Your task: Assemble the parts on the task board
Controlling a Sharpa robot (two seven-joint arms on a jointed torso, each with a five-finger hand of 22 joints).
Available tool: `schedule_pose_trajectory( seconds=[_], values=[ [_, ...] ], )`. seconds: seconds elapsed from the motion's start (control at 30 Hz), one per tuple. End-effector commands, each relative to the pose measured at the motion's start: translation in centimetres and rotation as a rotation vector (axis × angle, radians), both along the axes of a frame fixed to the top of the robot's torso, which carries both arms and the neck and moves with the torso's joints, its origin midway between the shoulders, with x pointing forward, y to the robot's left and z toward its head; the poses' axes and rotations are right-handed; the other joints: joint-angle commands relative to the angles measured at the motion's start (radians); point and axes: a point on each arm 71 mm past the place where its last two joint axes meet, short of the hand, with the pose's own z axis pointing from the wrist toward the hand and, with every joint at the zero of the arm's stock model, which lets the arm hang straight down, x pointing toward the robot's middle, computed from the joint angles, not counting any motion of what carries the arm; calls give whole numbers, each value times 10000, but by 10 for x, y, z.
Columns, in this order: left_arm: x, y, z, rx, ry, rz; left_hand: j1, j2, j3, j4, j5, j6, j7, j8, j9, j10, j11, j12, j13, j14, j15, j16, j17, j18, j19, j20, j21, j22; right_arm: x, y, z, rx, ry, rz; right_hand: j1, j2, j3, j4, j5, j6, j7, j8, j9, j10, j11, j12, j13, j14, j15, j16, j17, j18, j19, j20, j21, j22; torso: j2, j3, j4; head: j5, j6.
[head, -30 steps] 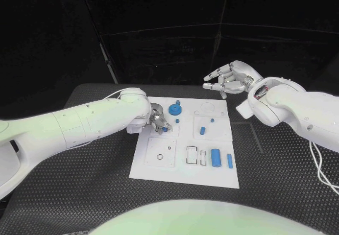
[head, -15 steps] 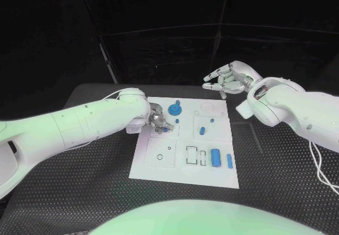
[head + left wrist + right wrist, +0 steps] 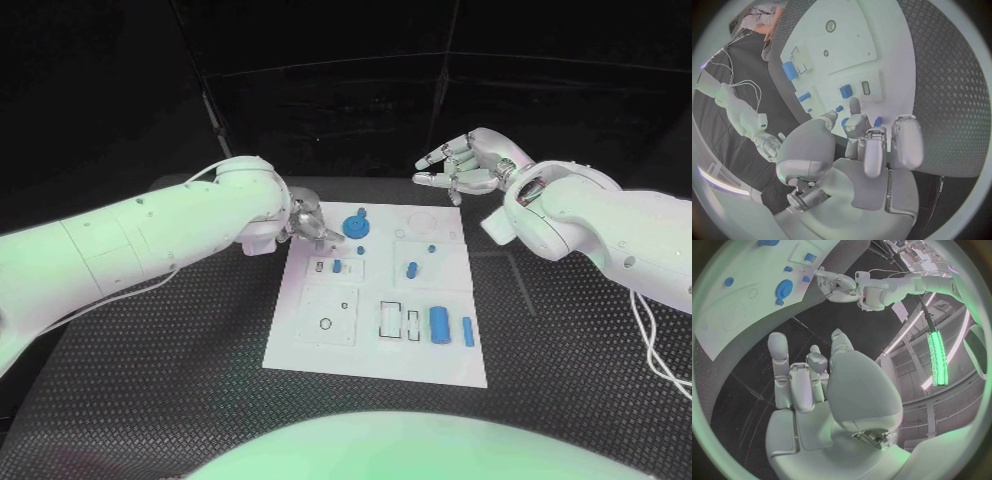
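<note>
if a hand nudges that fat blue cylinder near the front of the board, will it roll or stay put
The blue cylinder lies on its side on the flat task board, so it would probably roll sideways. It looks like stiff, light plastic. Its smooth surface may slip in the fingers.

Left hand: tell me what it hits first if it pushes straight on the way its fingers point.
Probably the task board. The left hand hangs over its far left corner, fingers angled toward the small blue part; that part looks nearest in line, though depth is unclear.
</note>
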Motion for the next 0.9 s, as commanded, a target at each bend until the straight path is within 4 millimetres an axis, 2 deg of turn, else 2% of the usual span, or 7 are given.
schedule_pose_trajectory(
  seconds=[0.03, 0.07, 0.17, 0.23, 0.37, 0.57, 0.9],
  values=[
    [6, 4, 18, -258, -181, 151, 383, -39, -222, -17, 59, -564, 255, -342, -172, -855, 229, -1157, -1187, 1047, 232, 22, 2621, 139, -334, 117, -445, -466, 0, 0, 1, -5, -38, 56, -57, 16, -60, 22, 55, 22, -44, 31, -12, 12, -14, -21, -4, 400, -52, -38, -4, 69, -40, -47, -68, -9, 11, 7, -5, 2, 46],
    [9, 6, 23, -325, -253, 218, 558, -56, -311, -27, 65, -757, 361, -489, -257, -1239, 324, -1654, -1693, 1003, 310, -73, 2486, 193, -511, 187, -686, -717, 0, 0, 1, -6, -37, 54, -57, 16, -60, 22, 55, 22, -44, 31, -12, 12, -14, -21, -4, 400, -52, -38, -4, 69, -40, -47, -68, -9, 12, 9, -9, 4, 64],
    [19, 9, 38, -529, -478, 476, 940, -80, -547, -18, 70, -1046, 521, -795, -476, -1731, 484, -2280, -2373, 960, 445, -164, 2360, 242, -649, 331, -901, -904, 1, 0, 1, -10, -31, 47, -57, 16, -60, 22, 55, 22, -44, 31, -12, 12, -14, -21, -4, 400, -52, -38, -4, 69, -40, -47, -68, -9, 16, 4, -7, 6, 110],
    [30, 11, 45, -653, -599, 753, 1250, -94, -726, -16, 73, -1217, 559, -1029, -654, -1918, 524, -2423, -2536, 921, 490, -244, 2250, 297, -748, 409, -1076, -1065, 1, 1, 1, -8, -22, 54, -57, 16, -60, 22, 55, 22, -44, 31, -12, 12, -14, -21, -4, 400, -52, -38, -4, 69, -40, -47, -68, -9, 23, -1, -6, 17, 150],
    [45, 12, 45, -655, -604, 1095, 1628, -104, -977, -8, 74, -1266, 594, -1224, -847, -2089, 561, -2487, -2663, 904, 526, -279, 2201, 325, -771, 472, -1166, -1126, 1, 2, 0, -4, -7, 86, -57, 16, -60, 22, 55, 22, -44, 31, -12, 12, -14, -21, -4, 400, -52, -38, -4, 69, -40, -47, -68, -9, 45, -10, -29, 71, 186],
    [57, 13, 34, -349, -319, 1400, 1892, -145, -1322, 24, 48, -997, 590, -1201, -950, -2017, 554, -2281, -2658, 979, 519, -125, 2412, 250, -531, 481, -888, -791, 1, 4, 0, 2, 4, 124, -57, 16, -60, 22, 55, 22, -44, 31, -12, 12, -14, -21, -4, 400, -52, -38, -4, 69, -40, -47, -68, -9, 114, -15, -58, 97, 262],
    [61, 14, 10, 230, 332, 1439, 1944, -8, -1901, 54, -107, -593, 520, -921, -898, -1421, 496, -980, -1550, 1051, 478, 31, 2634, 165, -261, 445, -553, -396, 1, 6, 0, 12, 14, 168, -75, 29, -85, 41, 61, 18, -44, 38, -13, 20, -15, -11, 2, 405, -52, -36, 8, 68, -33, -47, -71, -7, 111, -18, -59, 108, 217]
  ],
)
